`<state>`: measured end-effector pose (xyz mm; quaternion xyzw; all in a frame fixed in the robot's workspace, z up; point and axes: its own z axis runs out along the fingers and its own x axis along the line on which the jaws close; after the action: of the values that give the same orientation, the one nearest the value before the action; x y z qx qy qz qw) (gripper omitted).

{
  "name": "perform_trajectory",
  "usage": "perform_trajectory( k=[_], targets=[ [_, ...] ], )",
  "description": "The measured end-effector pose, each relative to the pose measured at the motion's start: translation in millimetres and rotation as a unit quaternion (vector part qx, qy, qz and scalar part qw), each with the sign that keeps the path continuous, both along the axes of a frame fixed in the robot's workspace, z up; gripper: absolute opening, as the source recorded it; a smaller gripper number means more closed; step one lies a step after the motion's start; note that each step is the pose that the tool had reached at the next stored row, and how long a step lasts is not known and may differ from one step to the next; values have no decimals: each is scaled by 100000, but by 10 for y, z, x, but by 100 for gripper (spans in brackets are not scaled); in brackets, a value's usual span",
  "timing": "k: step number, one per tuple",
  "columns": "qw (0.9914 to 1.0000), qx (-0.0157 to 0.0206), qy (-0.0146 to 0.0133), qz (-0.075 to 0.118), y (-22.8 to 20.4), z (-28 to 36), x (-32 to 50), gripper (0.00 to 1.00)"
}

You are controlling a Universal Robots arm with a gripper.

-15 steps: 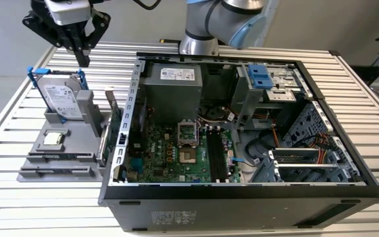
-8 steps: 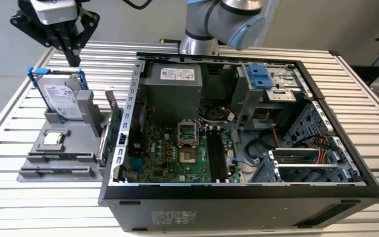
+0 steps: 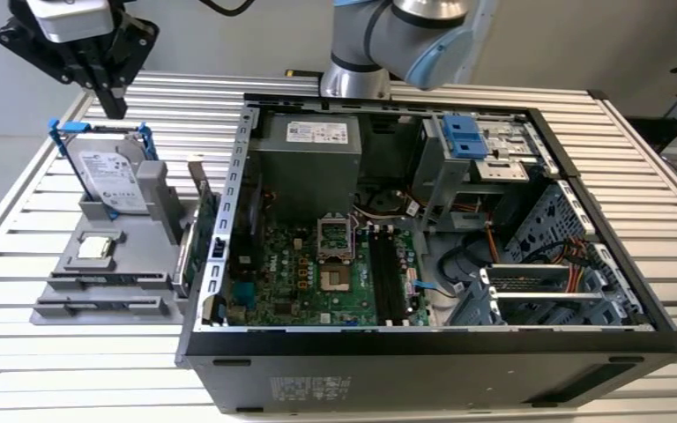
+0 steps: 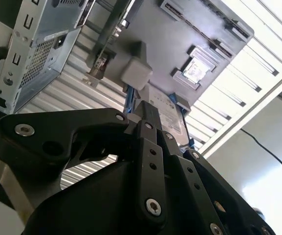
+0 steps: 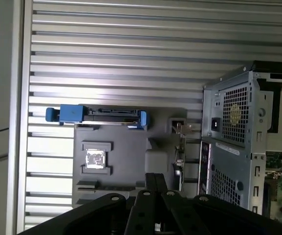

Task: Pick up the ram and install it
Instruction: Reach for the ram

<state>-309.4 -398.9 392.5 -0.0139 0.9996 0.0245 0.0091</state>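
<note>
Slatted metal tabletop (image 3: pixel 80 370) carries everything, with bare slats all round the work. In the exterior view the ram (image 3: pixel 113 283) seems to be the thin dark strip lying flat in a groove along the six o'clock edge of a grey holder (image 3: pixel 138 238); I cannot make out its chips. A second, similar groove lies just beyond it, toward the table's edge.

On the same holder, at twelve o'clock of the ram, sits a small square chip (image 3: pixel 94 248) in its own recess. Beyond that a hard drive (image 3: pixel 115 181) in a blue frame stands upright. At three o'clock, a green expansion card (image 3: pixel 205 238) stands on edge between the holder and the computer case (image 3: pixel 433 348), very close to the case wall.

The gripper (image 3: pixel 114 107) hangs above the hard drive's far end, at twelve o'clock of the holder. Its claw is clenched and empty, clear of everything below; open air surrounds it.

The case lies on its side, open upward. Inside are the motherboard (image 3: pixel 303 273), its long black memory slots (image 3: pixel 388 278), a grey power supply (image 3: pixel 303 167) at twelve o'clock and a blue drive caddy (image 3: pixel 464 137) at one o'clock.
</note>
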Motion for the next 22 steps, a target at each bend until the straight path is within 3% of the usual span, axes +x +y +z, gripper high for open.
perform_trajectory(
  k=[15,22],
  targets=[
    [99999,-1,-1,350,0,-2,-299,0],
    [100000,2,5,5,-2,-7,-376,0]
  ],
)
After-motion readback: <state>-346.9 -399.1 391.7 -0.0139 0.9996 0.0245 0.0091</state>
